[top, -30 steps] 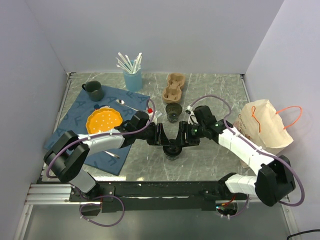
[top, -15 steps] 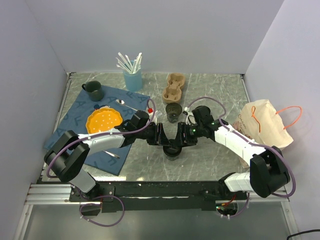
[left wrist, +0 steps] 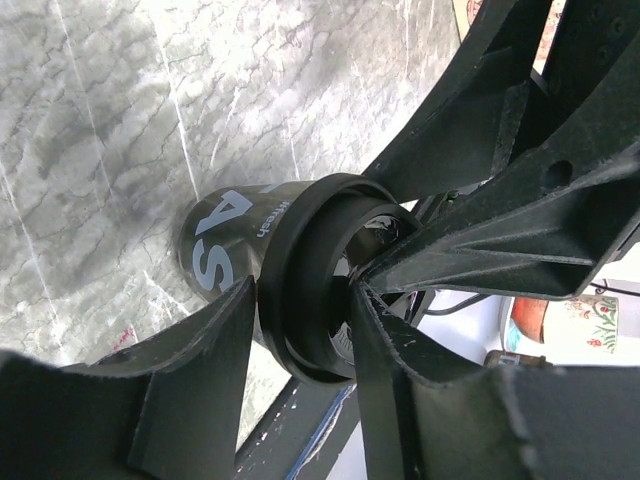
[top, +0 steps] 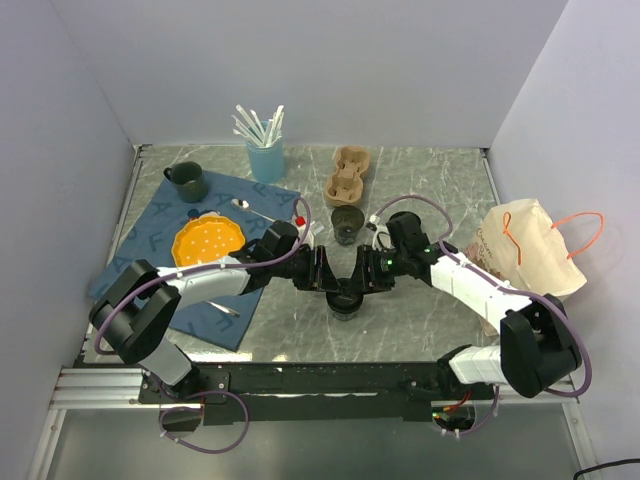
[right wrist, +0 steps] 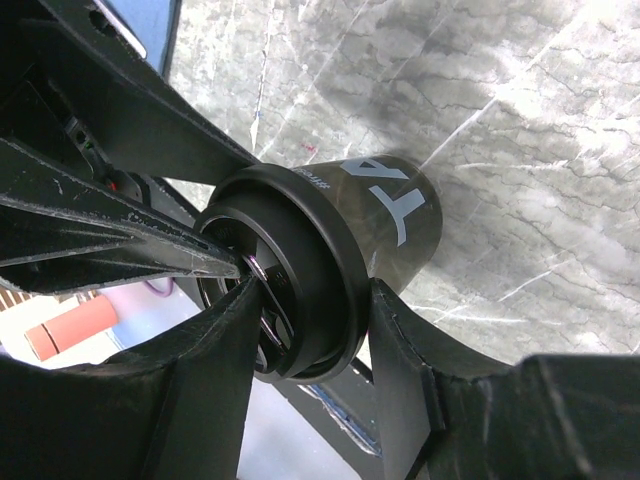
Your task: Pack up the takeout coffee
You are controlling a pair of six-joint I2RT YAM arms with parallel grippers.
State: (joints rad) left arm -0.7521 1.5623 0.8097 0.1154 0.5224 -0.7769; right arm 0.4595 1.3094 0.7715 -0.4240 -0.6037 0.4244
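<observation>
Gripping the takeout coffee (top: 345, 300) from opposite sides, the left gripper (top: 330, 281) and the right gripper (top: 362, 281) met near the middle of the desk (top: 430, 180). The cup stood upright on the bare stone surface. In the left wrist view the left fingers (left wrist: 200, 380) sat narrow against the rim of the lid (left wrist: 290, 300), with no gap visible. In the right wrist view the right fingers (right wrist: 400, 360) flanked the same rim equally closely.

Hazards, as judged:
- Both holds acted on the lid, not the cup wall. A lift could pull the lid free and spill the contents.
- Unequal motion of the two arms could tilt or twist the cup.
- The two sets of fingers were crowded together, so one could strike the other on release.

Surroundings:
- A small dark vessel (top: 347, 222) stood just behind the cup, between it and the cardboard carrier (top: 348, 175).
- A paper bag (top: 530, 250) lay at the right edge, with the right arm across the direct route to it.
- A green mug (top: 187, 181), an orange plate (top: 208, 240) and a blue cup of straws (top: 265, 155) stood well apart to the left.
</observation>
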